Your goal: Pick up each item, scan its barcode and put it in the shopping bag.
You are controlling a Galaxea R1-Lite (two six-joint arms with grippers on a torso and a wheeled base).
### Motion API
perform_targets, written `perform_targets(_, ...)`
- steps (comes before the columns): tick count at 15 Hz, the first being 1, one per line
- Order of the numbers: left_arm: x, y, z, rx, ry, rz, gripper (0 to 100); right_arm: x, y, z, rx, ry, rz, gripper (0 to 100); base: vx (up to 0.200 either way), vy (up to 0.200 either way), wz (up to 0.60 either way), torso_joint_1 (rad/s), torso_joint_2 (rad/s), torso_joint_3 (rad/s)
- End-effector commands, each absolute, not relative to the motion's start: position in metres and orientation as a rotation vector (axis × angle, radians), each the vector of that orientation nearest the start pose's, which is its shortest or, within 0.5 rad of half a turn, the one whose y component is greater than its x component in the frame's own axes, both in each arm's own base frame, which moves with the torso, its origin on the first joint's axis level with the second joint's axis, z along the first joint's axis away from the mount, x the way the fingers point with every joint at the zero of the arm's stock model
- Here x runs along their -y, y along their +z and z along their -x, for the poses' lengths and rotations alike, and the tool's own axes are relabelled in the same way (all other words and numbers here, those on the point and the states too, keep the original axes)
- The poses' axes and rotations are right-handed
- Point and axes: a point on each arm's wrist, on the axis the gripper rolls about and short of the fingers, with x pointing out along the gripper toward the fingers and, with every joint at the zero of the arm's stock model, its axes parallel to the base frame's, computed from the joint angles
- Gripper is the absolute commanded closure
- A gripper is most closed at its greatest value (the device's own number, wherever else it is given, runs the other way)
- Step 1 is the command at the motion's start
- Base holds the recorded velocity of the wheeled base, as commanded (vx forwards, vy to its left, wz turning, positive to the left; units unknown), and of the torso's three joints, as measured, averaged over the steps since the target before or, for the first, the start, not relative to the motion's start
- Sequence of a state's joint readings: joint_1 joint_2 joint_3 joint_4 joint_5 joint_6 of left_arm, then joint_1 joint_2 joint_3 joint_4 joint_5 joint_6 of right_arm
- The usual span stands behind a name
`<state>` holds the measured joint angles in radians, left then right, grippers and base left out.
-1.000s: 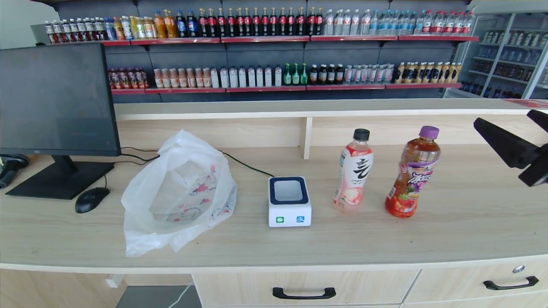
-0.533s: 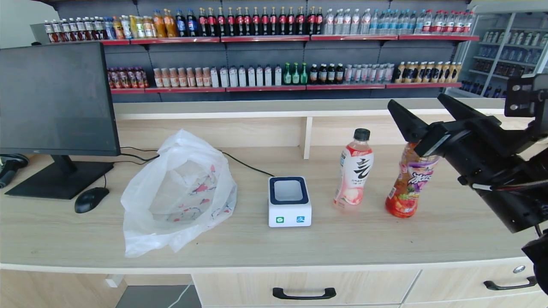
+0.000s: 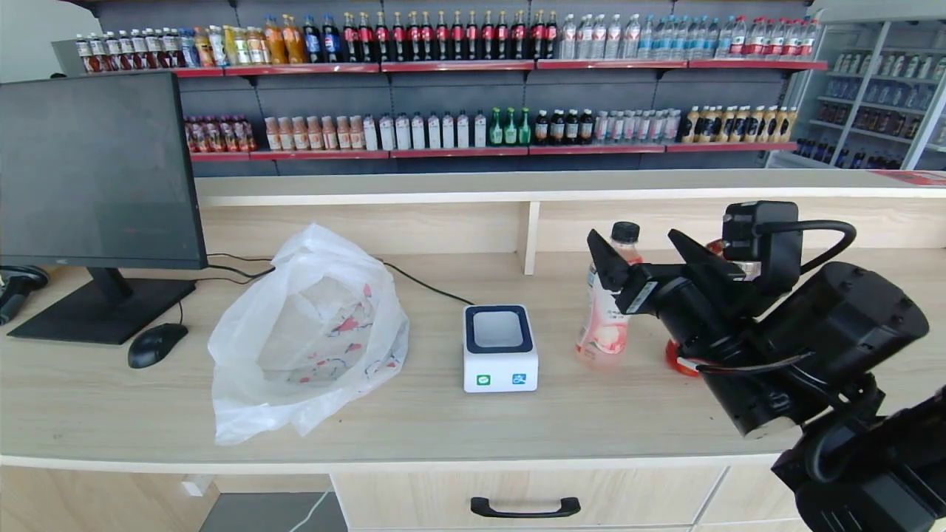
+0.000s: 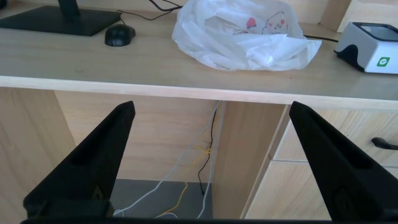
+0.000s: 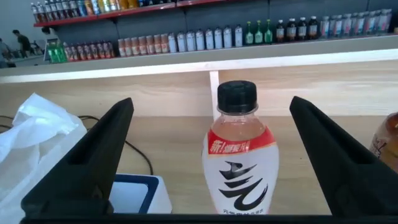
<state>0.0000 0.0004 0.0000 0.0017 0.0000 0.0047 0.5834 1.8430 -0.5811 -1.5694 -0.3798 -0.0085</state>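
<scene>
Head view: the right hand (image 3: 635, 245) is held wide open, empty, at the upright pink bottle (image 3: 602, 332), set well back from the front edge of the counter (image 3: 443, 421); bare top is seen between it and the scanner (image 3: 499, 347). A red bottle (image 3: 674, 360), mostly hidden, seems just beside it. The left hand (image 4: 211, 106) is spread empty below that edge.

Red bottle (image 3: 675, 360) mostly behind right arm (image 3: 813, 332), seemingly upright, pale bottle (image 5: 239, 168) cropped at base, scanner (image 4: 372, 46) edge-clipped
</scene>
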Motion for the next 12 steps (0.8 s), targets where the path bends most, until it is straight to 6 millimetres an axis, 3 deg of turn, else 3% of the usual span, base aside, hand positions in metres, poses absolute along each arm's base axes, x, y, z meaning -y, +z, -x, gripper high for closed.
perform_targets(1,0.000,0.075,0.023,-0.002,0.000,-0.005,0,-0.164,0.166,-0.259,0.243,0.209,-0.119,0,0.000,0.000,0.00,0.000,0.00,0.000)
perform_targets(4,0.000,0.075,0.023,-0.002,0.000,-0.005,0,-0.160,0.145,-0.251,0.159,0.215,-0.096,0,0.000,0.000,0.00,0.000,0.00,0.000)
perform_targets(12,0.000,0.075,0.023,-0.002,0.000,-0.005,0,-0.165,0.128,-0.262,0.115,0.207,-0.083,0,0.000,0.000,0.00,0.000,0.00,0.000)
